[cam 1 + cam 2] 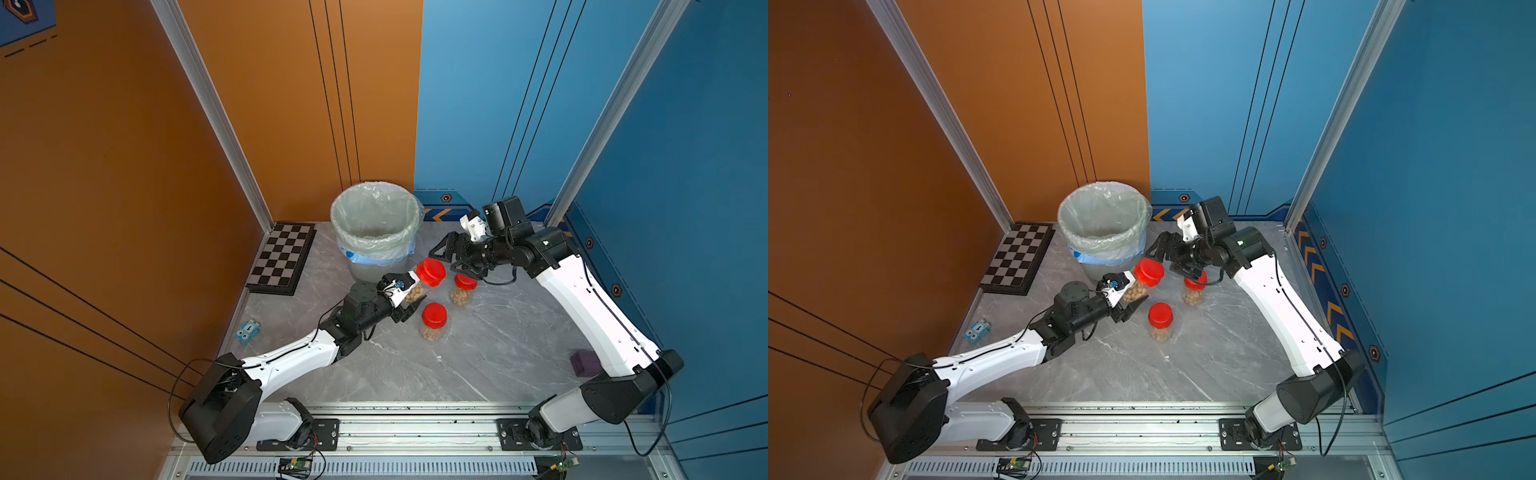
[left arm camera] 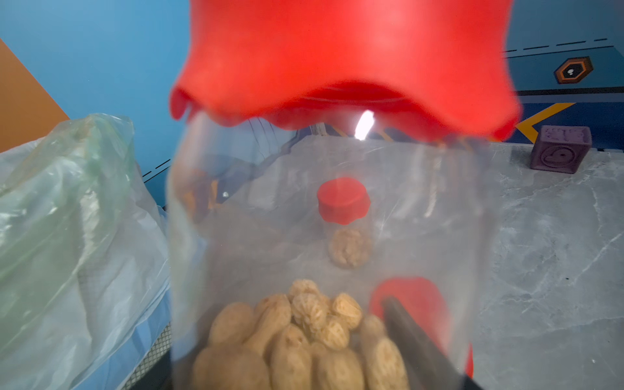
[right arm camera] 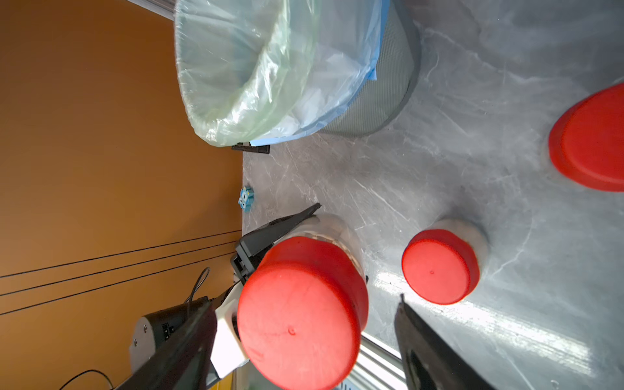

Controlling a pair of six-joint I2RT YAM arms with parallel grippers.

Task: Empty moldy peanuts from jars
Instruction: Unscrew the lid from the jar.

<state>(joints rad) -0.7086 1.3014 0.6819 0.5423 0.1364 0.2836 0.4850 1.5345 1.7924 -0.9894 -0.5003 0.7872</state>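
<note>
In both top views you see the left gripper [image 1: 409, 296] clenched on the clear body of the held jar [image 1: 417, 291], just below the middle of the frame. That jar is tilted, and its red lid [image 1: 431, 272] points up and to the right, close under the bag-lined bin [image 1: 376, 249] at the frame's centre. The peanuts [image 1: 412, 296] lie heaped in the jar's low end, at the gripper. The right gripper [image 1: 444, 261] reaches in from the right with a finger on either side of the lid. A second jar [image 1: 433, 322] stands capped on the table [image 1: 498, 332] just below the held one. A third jar [image 1: 462, 291] stands capped to its right, under the right gripper.

In the left wrist view the held jar [image 2: 304, 219] fills the picture. Its lid [image 2: 337, 60] is screwed on and the peanuts [image 2: 304, 337] are piled against the near wall. The bin's bag [image 2: 67, 219] is just beside it.

In the right wrist view the lid [image 3: 297, 314] sits between the right gripper's [image 3: 305, 300] spread fingers. There is a clear gap to one finger, so it is released and grips nothing. The other two lids [image 3: 439, 266] [image 3: 591, 138] are on their jars, apart from it.
</note>
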